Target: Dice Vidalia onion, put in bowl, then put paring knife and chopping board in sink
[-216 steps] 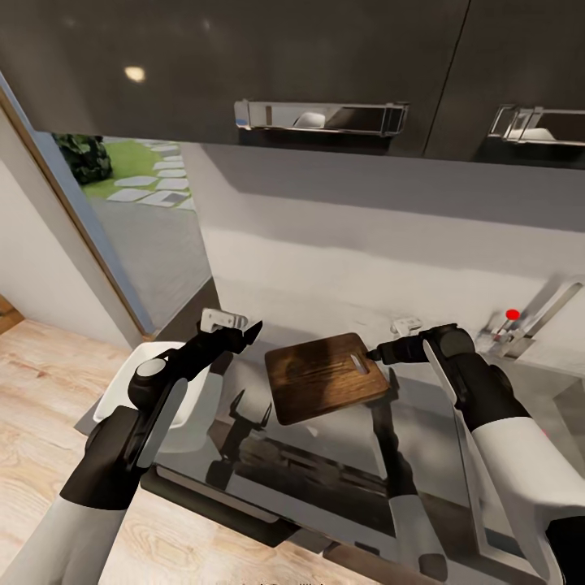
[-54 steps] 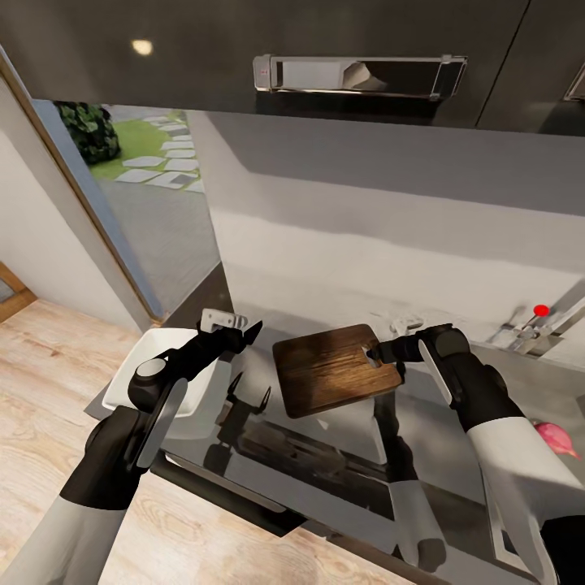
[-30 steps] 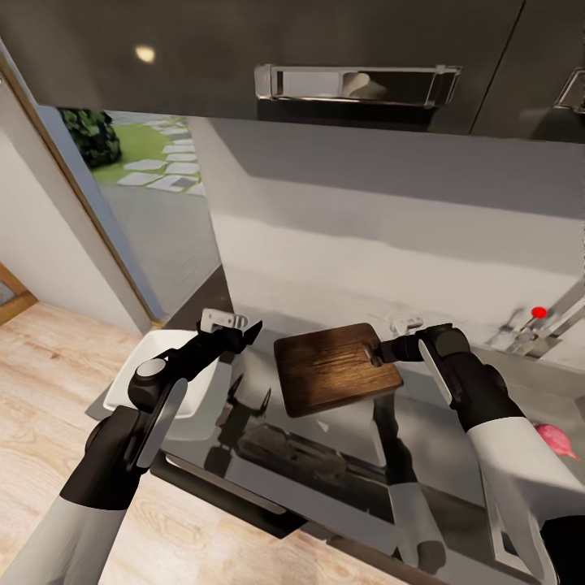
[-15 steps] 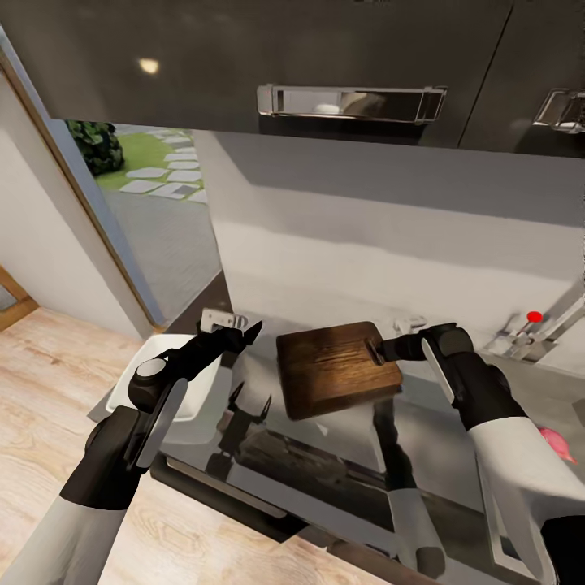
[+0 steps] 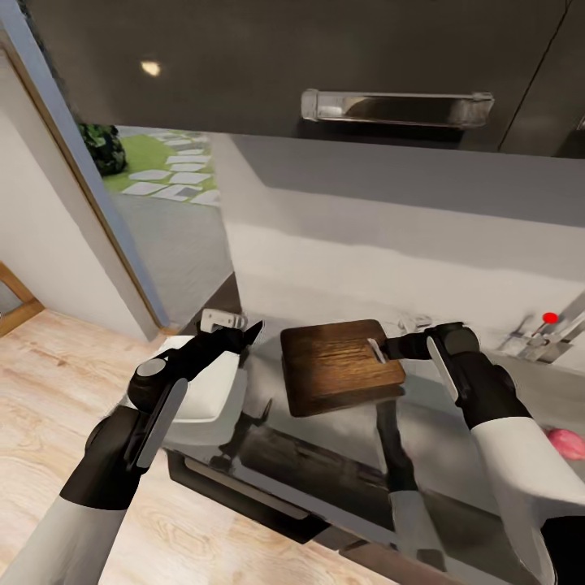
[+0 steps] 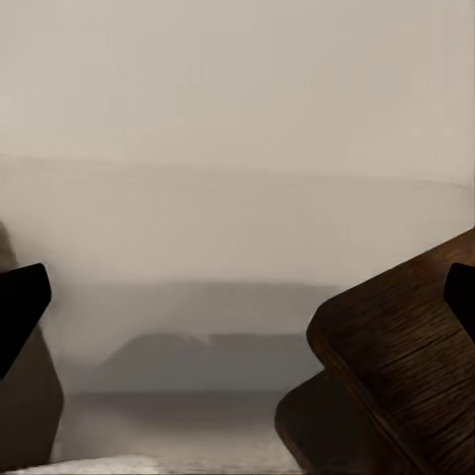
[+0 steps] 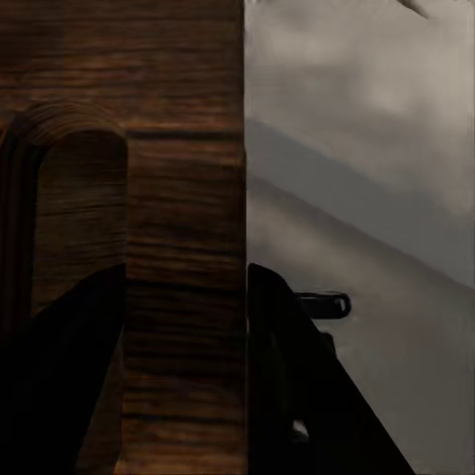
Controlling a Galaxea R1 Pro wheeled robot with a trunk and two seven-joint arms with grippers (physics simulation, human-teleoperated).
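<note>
A dim kitchen corner, dark wall cabinets [image 5: 268,65] overhead and a pale backsplash behind a glossy grey tabletop [image 5: 325,455], with a doorway at the far left giving onto a garden path. Working across from that side, the white bowl [image 5: 207,390] sits at the tabletop's left end, and the left gripper [image 5: 248,331] hovers over its far edge with its fingers parted and nothing between them. Next comes the chopping board [image 5: 340,366], dark wood, lifted clear of the tabletop and held roughly level; its shadow and reflection lie below it. The right gripper [image 5: 380,349] is clamped on the board's edge at the slot-handle end, and the right wrist view shows the slot and one finger lying along the wood. Further right, the chrome tap [image 5: 552,329] with its red dot marks the sink, and the Vidalia onion [image 5: 567,444] peeks out as a pink lump at the frame's right edge, partly hidden by the right arm. To my eye the board is stiff and fairly heavy for a hold at one end, so it would tend to droop or twist; the handle end looks the soundest purchase. The onion looks small, round and smooth, likely to roll, and best pinched across its widest part.
</note>
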